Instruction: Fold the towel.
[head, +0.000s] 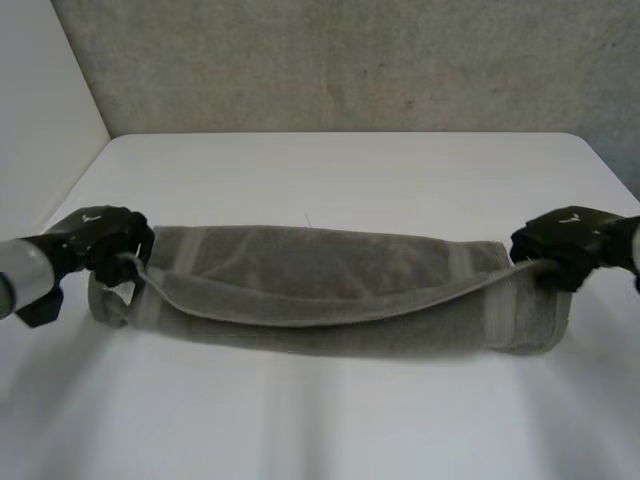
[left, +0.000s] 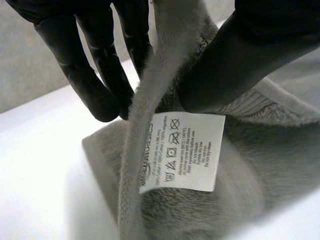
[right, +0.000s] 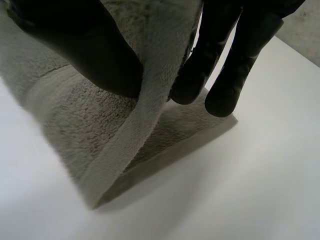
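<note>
Spanning surface (head: 330, 420) side to side, towel (head: 330, 275), part-folded: left hand (head: 100, 240) pinches top-layer edge at one short end, right hand (head: 570, 242) pinches opp. end, both equally near.

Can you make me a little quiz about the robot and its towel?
1. True or false: the left hand and the right hand each pinch one end of the towel.
2. What white thing hangs from the towel by the left hand? A) a care label B) a sock C) a spoon
3. Fill in: the towel's bottom layer lies on the white ____.
Key: 1 true; 2 A; 3 table.
</note>
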